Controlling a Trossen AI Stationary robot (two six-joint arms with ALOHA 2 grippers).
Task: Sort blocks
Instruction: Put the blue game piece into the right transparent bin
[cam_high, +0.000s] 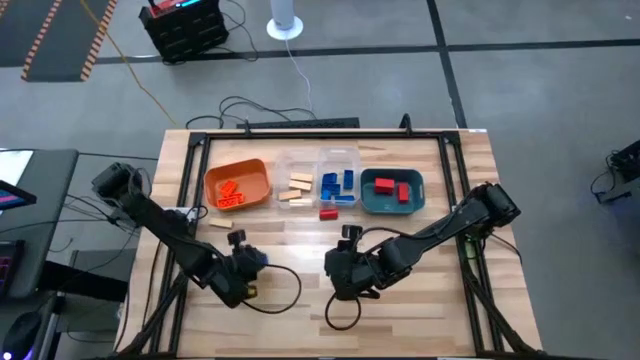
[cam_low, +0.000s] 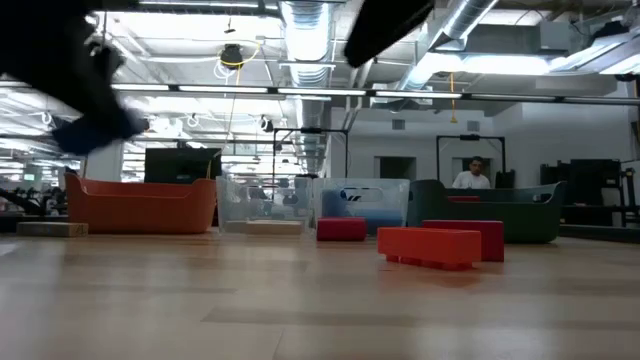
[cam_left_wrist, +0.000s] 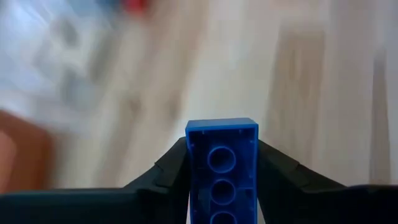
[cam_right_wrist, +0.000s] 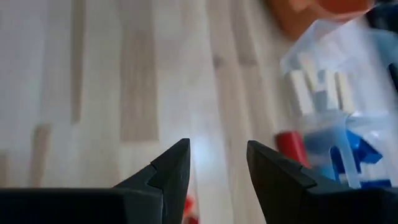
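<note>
A small blue studded plastic brick (cam_left_wrist: 222, 165) is held tight by the left gripper (cam_left_wrist: 221, 163) above the wooden worktop (cam_high: 300, 250). The right gripper (cam_right_wrist: 217, 163) is kept apart, jaws wide, gripping nothing.

Bare wooden table top (cam_high: 300, 300) lies open around both my arms on the near half, but for an orange brick and a red brick by the right arm. The far side is walled by a row of trays: orange tray (cam_high: 238, 184), two clear trays (cam_high: 318, 166), teal tray (cam_high: 392, 192). A loose red brick (cam_high: 327, 213) lies just near of them.
</note>
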